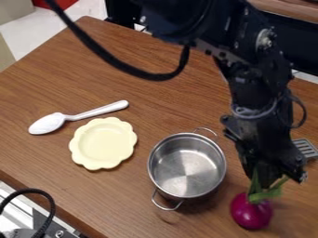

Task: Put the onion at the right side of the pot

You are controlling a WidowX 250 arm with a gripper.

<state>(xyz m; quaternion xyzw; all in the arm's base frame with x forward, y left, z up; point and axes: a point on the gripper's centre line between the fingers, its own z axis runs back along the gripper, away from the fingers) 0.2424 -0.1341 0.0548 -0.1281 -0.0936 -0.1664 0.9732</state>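
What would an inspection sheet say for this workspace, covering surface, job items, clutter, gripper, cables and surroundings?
Surface: brown wood-grain table
Job's things: purple onion right of the steel pot in the image, not touching it
Clutter: white spoon, scalloped plate, grey slotted object at right edge
Gripper: gripper directly above the onion, at its green leaves; grip unclear
Cables: black cable looping over the far side; another cable lower left
Surroundings: pale floor, red object
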